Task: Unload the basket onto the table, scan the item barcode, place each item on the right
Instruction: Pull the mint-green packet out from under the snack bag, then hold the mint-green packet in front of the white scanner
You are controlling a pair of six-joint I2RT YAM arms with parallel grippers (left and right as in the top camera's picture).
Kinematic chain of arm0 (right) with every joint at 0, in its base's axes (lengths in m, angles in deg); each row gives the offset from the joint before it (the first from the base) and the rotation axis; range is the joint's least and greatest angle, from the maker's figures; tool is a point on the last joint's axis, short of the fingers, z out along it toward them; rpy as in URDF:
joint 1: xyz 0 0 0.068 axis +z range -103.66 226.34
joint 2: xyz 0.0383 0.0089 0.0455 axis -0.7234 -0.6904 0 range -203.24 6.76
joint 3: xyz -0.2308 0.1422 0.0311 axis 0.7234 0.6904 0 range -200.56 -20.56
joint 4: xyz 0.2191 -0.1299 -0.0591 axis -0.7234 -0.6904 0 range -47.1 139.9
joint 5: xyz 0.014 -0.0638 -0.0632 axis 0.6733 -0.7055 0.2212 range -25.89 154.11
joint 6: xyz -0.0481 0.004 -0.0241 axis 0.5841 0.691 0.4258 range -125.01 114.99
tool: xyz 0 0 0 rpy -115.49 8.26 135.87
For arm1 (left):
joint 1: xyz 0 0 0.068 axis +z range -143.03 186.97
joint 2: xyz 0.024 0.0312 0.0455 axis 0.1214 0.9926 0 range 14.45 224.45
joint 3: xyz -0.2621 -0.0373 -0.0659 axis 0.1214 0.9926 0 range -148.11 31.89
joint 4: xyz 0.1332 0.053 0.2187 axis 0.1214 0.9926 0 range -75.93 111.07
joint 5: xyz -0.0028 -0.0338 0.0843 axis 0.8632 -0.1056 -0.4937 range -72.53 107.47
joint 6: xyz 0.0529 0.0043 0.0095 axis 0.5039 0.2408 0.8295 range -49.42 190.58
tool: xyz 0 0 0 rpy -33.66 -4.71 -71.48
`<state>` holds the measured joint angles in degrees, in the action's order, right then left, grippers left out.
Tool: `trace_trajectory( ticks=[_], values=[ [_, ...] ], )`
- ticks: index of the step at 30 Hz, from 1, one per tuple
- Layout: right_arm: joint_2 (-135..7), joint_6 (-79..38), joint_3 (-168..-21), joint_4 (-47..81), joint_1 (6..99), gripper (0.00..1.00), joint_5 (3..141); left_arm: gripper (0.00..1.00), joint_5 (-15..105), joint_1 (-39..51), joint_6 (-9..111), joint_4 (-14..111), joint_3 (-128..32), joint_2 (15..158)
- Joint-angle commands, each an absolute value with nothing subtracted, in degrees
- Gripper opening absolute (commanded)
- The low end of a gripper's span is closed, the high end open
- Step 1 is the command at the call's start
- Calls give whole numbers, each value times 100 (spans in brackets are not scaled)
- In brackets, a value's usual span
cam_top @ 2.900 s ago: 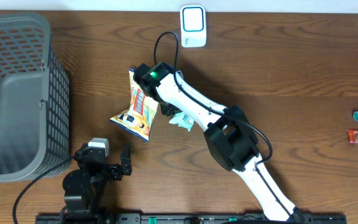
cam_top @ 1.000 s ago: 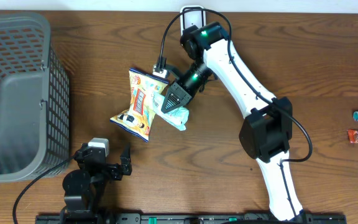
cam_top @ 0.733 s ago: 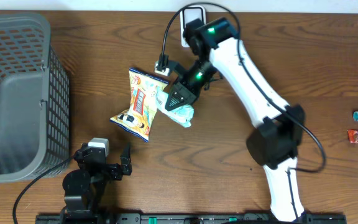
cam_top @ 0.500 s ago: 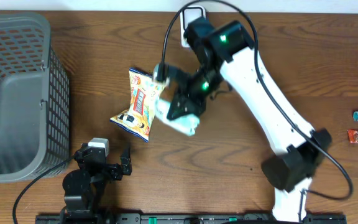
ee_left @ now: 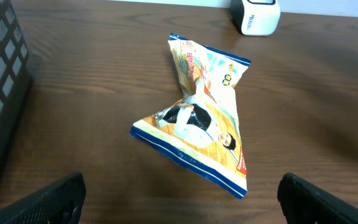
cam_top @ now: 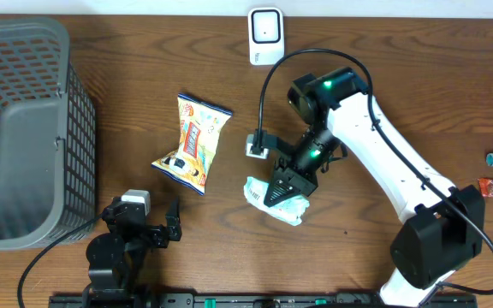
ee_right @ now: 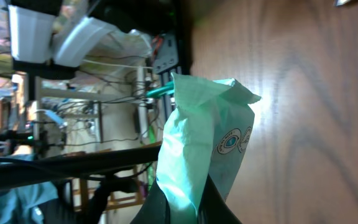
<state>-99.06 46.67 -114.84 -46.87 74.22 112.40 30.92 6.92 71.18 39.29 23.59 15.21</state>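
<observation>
- My right gripper (cam_top: 282, 193) is pinched tight on the mint-green packet (cam_top: 274, 203), held near the middle of the table.
- The white scanner (cam_top: 266, 36) sits at 12 o'clock from the packet and well apart, so I judge the pick done and the scan itself left.
- I can't make out a barcode on the packet from the wrist view; it may need turning.
- My left gripper (cam_top: 155, 220) rests at 9 o'clock, jaws spread wide and empty, with the chips bag (cam_top: 192, 144) at 10 o'clock from the packet.

Soft even light, faint shadows, sheen on table (ee_right: 291, 124)
</observation>
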Motion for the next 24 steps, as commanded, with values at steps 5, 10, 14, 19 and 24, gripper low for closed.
trace_trajectory(
  ticks=[5, 10, 14, 19, 24],
  values=[
    [-9727, 1985, -11484, -2585, 7363, 1, 8906, 99, 3140, 712, 7092, 4025, 2442, 1512],
    [-9764, 829, -11484, -1000, 7548, 1, 6677, 98, 3140, 712, 7092, 4025, 2442, 1512],
    [-9851, 827, -11484, -137, 7526, 1, 5820, 99, 3140, 712, 7092, 4025, 2442, 1512],
    [-10124, 973, -11497, 574, 7443, 1, 4906, 99, 3140, 712, 7092, 4023, 2442, 1512],
    [-10756, 1554, -11934, 1251, 7441, 1, 3929, 99, 3140, 712, 7092, 4025, 2442, 1512]
  ],
)
